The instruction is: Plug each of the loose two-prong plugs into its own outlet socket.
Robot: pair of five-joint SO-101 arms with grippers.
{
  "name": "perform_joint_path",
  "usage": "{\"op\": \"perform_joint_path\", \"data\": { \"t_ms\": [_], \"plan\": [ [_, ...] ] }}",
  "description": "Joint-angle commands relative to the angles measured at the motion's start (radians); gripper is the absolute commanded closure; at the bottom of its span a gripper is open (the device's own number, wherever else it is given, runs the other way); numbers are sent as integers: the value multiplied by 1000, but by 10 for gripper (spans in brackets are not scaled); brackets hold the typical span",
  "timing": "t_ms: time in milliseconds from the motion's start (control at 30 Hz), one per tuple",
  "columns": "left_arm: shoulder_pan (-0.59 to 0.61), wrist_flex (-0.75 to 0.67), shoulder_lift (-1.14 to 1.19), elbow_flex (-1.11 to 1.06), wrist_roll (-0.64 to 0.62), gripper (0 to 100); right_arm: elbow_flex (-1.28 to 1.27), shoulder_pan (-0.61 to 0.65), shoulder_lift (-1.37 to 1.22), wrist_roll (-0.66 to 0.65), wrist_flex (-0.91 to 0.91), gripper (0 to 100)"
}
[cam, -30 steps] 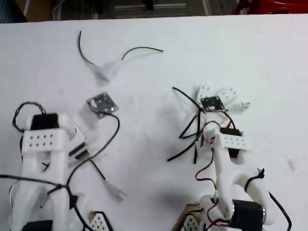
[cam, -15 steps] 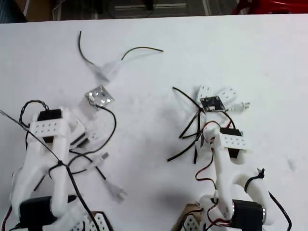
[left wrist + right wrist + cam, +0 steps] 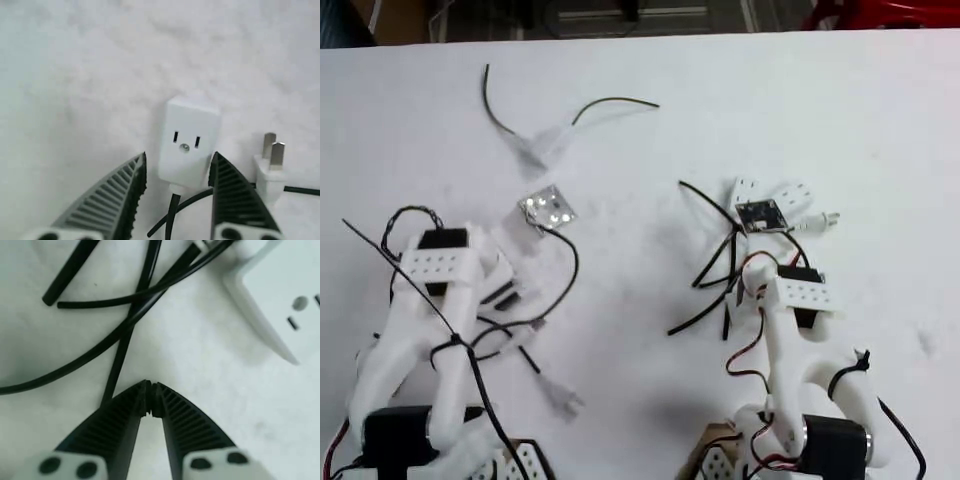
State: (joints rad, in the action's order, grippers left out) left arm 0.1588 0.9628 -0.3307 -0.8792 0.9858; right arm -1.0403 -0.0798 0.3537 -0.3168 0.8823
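Left gripper (image 3: 179,159) is spread, fingers either side of the cord end of a socket (image 3: 189,145) on the worktop (image 3: 75,75), slots facing the camera. I can't tell if they touch it. Plug (image 3: 268,170) lies just outside one finger, prongs pointing away from the gripper.

Plug looks light, rigid and slick, and its stiff cord will tug, so pinch the flat body sides behind the prongs. Socket is light too and will likely slide unless braced.

Right gripper (image 3: 150,390) is pressed together and empty, over cords (image 3: 125,315), near another socket (image 3: 280,295).

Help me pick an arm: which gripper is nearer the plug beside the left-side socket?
Left. The left gripper, open at the socket, is beside the plug; the right gripper hangs over black cables.
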Motion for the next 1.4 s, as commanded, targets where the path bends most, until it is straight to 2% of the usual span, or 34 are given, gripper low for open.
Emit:
{"op": "perform_joint_path", "data": {
  "t_ms": [0, 133, 367, 500, 700, 833, 933, 1033, 1100, 1167, 1300, 1367],
  "plan": [
    [22, -84, 1, -29, 0, 789, 5, 4, 2, -8, -2, 974],
    [58, -126, -1, -23, 3, 788, 5, 4, 2, -8, -2, 974],
    [148, -129, 2, 106, 118, 788, 5, 4, 2, -8, -2, 974],
    [157, -129, 15, 161, 157, 789, 5, 4, 2, -8, -2, 974],
    [176, -104, 262, 358, 127, 789, 5, 4, 2, -8, -2, 974],
    [225, 37, 378, 559, 61, 789, 5, 4, 2, -8, -7, 974],
    [231, 230, 360, 669, 61, 789, 6, 4, 2, -9, -8, 974],
    [179, 404, 308, 666, 63, 789, 6, 4, 2, -9, -8, 974],
    [130, 450, 274, 594, 64, 789, 6, 4, 2, -9, -8, 974],
    [93, 417, 246, 488, 64, 789, 6, 4, 2, -9, -8, 974],
    [79, 216, 246, 319, 64, 789, 6, 4, 2, -9, -5, 974],
    [87, 167, 266, 288, 64, 789, 6, 4, 2, -9, -5, 974]
  ]
}}
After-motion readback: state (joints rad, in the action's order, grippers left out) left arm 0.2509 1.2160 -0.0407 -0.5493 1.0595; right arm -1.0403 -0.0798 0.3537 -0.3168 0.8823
